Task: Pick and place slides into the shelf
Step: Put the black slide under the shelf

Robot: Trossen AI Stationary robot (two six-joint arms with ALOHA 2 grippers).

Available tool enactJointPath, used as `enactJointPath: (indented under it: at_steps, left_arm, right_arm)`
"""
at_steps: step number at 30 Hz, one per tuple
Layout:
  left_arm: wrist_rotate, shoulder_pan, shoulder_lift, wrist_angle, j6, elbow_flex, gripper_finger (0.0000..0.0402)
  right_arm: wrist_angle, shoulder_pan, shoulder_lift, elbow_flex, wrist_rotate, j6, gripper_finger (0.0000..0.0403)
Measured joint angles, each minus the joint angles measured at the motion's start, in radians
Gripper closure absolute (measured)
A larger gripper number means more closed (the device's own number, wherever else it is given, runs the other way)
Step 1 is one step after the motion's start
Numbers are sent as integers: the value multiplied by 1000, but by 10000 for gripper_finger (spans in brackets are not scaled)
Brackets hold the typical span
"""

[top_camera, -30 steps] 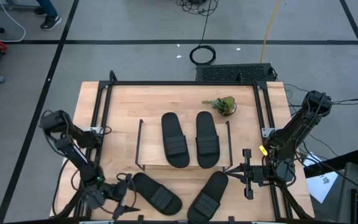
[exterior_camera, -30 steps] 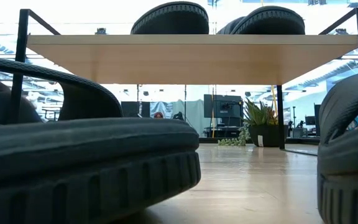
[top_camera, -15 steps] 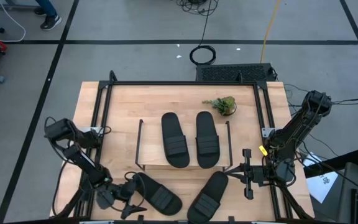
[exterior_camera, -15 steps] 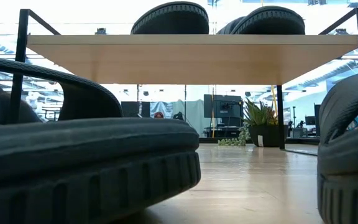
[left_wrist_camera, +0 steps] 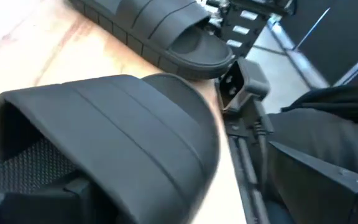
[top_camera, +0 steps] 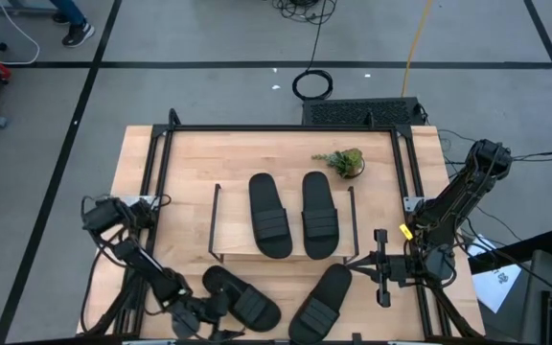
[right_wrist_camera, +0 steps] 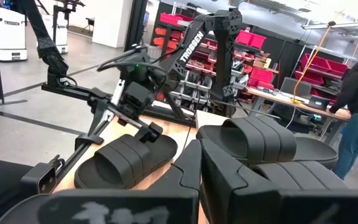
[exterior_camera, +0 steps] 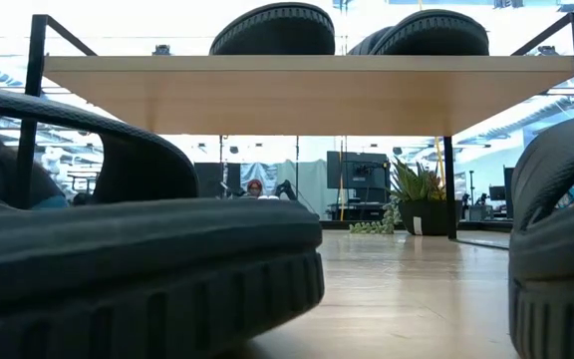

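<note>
Slides are sitting in two pairs: two [top_camera: 271, 216] [top_camera: 319, 213] are already lying side by side on the shelf [top_camera: 240, 251], and two are waiting on the table in front of it. You are bringing the left gripper [top_camera: 199, 311] in at the near-left slide [top_camera: 242, 297], right at its heel end, so the sandal is lying just ahead of the fingers. In the left wrist view that slide's ribbed strap [left_wrist_camera: 114, 134] is filling the space directly in front of the gripper, with the other loose slide [left_wrist_camera: 154, 28] lying farther ahead. The fingers are spread, but I cannot tell whether they are touching the sole.

Your right gripper [top_camera: 379, 268] is resting just beside the heel of the near-right slide [top_camera: 322, 299]; its fingers are closed. That arm is probably parked to leave the left arm room.

Since the top board is already carrying a pair, you are likely aiming this slide underneath it.
</note>
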Motion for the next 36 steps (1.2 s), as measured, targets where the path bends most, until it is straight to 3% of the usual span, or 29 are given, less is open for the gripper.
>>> enactJointPath:
  at_steps: [4, 10, 12, 18, 27, 31, 36]
  left_arm:
    - [9, 1, 11, -15, 54, 13, 119]
    - [56, -1, 11, 3, 124, 15, 347]
    - [58, -1, 8, 5, 151, 16, 383]
    - [34, -6, -38, 4, 204, 14, 391]
    - [28, -15, -191, 23, 243, 14, 397]
    - [21, -6, -239, 29, 288, 32, 398]
    - [33, 19, -249, -43, 342, 117, 399]
  right_arm:
    - [0, 0, 0, 0, 0, -5, 401]
    - [-9, 0, 0, 0, -52, -63, 401]
    - [-7, 0, 0, 0, -107, -101, 401]
    - [3, 0, 7, 0, -182, -177, 401]
    - [97, -23, 94, 34, -366, -423, 401]
    - [70, -42, 176, 127, -360, -468, 390]
    - [-56, -61, 294, 306, -298, -482, 337]
